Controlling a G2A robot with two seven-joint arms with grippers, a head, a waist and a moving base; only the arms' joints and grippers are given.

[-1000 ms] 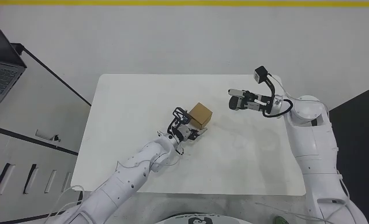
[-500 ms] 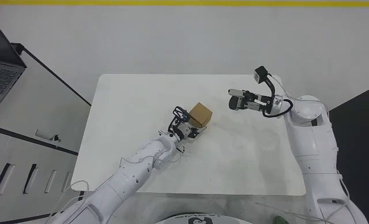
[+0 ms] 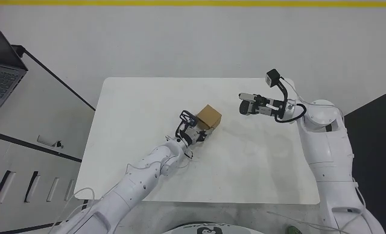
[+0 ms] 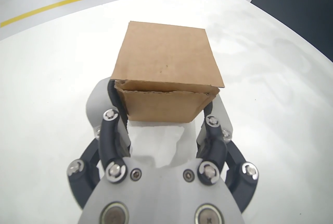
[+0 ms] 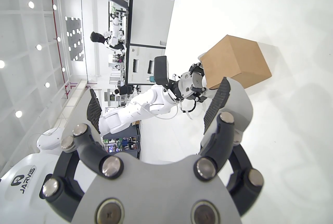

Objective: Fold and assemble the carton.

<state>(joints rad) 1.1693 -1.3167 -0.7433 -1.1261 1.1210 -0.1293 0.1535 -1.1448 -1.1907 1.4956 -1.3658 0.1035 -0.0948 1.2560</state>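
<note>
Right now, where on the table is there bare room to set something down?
The table is bare between its left edge and the carton, along the far edge, and in the near right corner. Crowded at the middle: the left gripper is closing around the carton, the open right gripper hovers nearby.

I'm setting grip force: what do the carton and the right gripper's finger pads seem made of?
Carton: brown corrugated cardboard, matte, with a rough layered edge showing on its near side. Finger pads: black and matte, probably rubber, going by the ribbed face, though the exact material stays open.
</note>
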